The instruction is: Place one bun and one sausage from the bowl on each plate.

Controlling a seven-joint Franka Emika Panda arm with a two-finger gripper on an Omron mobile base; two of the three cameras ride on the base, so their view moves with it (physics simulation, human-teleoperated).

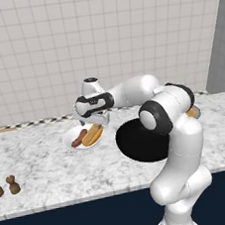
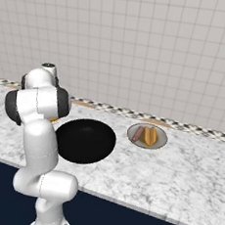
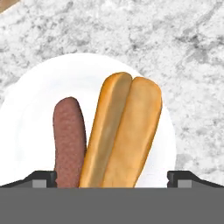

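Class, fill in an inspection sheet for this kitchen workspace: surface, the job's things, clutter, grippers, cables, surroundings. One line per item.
Surface: grey-white marbled counter, dark blue front below.
Job's things: black bowl looks empty from the right base view; white plate holds one sausage and one bun side by side; tan-rimmed plate holds a sausage and a bun too.
Clutter: two small brown items at the counter's left end; what they are is unclear.
Grippers: gripper open above the white plate, holding nothing.
Cables: nothing seen.
Surroundings: pale tiled wall with a chequered trim strip at its base.
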